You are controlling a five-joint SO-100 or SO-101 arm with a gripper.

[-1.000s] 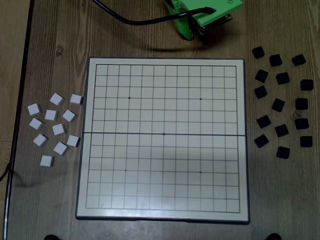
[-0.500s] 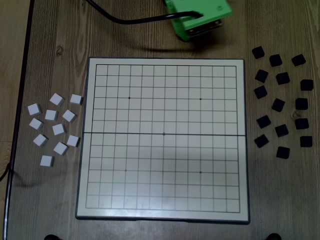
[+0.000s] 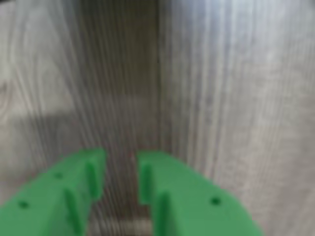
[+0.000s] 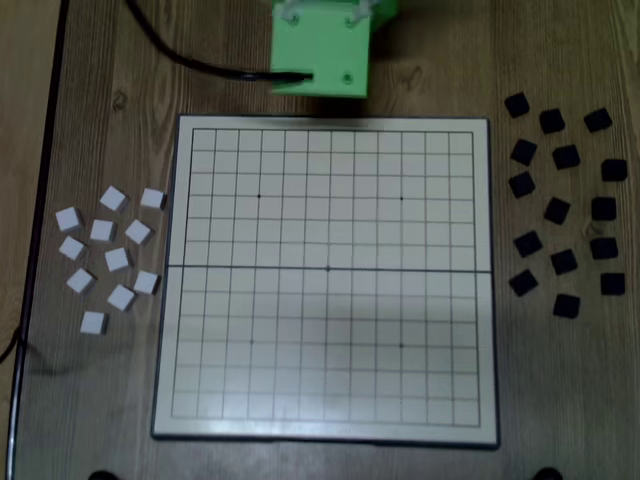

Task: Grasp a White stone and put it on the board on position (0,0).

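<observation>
Board (image 4: 325, 280): cream, thin black grid, small dark dots, dark middle line, dark grey frame. Central dot (image 4: 328, 268) dark. White stones (image 4: 110, 258): plain white. Black blocks (image 4: 562, 205): plain black. Gripper (image 3: 120, 177) bright green. Table (image 4: 90, 110): grey-brown wood grain. Cable (image 4: 190, 60) black.

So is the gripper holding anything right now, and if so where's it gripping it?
Nothing is held. In the wrist view the gripper has only bare wood in its narrow gap, and the white stones lie untouched beside the board.

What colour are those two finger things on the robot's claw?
Bright green. The gripper fingers show best in the wrist view, over wood-grain table.
</observation>
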